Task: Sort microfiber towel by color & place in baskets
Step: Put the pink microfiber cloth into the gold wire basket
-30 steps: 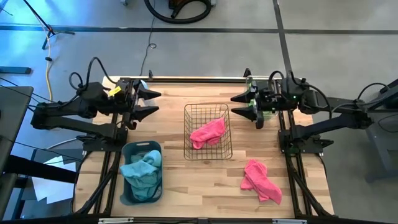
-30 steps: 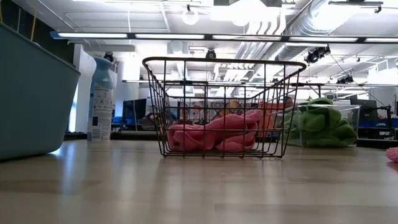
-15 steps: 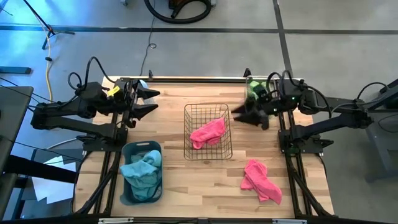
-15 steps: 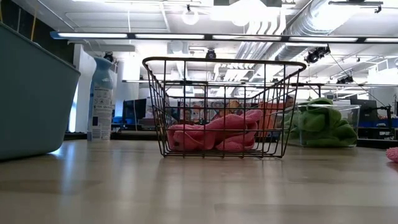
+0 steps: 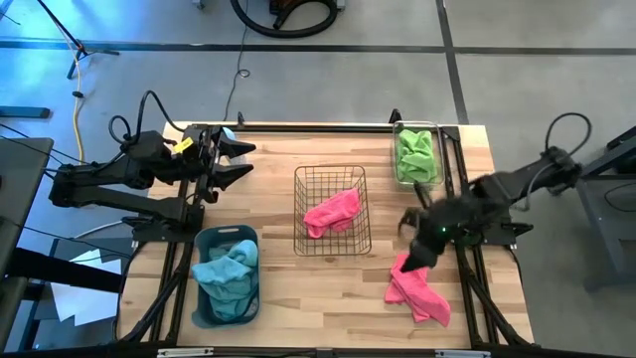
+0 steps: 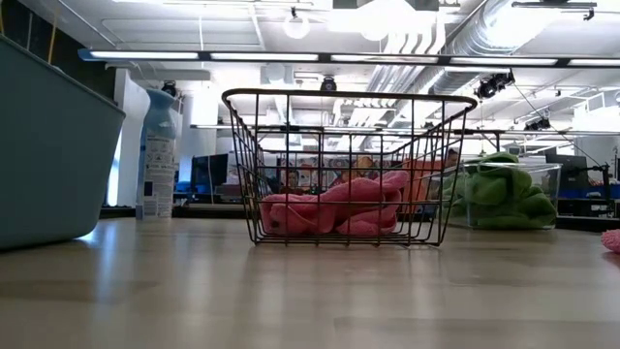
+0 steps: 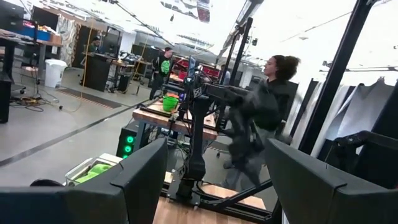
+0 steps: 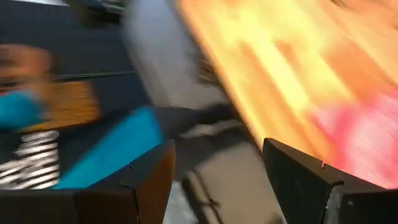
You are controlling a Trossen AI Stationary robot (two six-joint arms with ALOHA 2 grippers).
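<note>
A crumpled pink microfiber towel (image 5: 417, 290) lies loose on the wooden table (image 5: 328, 298) near its front right corner. The right gripper (image 5: 415, 239) moves well above the table, fingers apart and empty. Left sits a grey-blue plastic tub (image 5: 227, 274) of teal towels. Centrally, a copper wire mesh basket (image 5: 332, 209) holds another pink towel. Farther back, a clear plastic bin (image 5: 415, 152) holds green towels. The left gripper (image 5: 238, 161) waits at the back left, fingers apart.

Open end effector (image 8: 214, 180) fingers; blurred wooden table (image 8: 267, 74); seemingly a pink towel (image 8: 360, 134)
</note>
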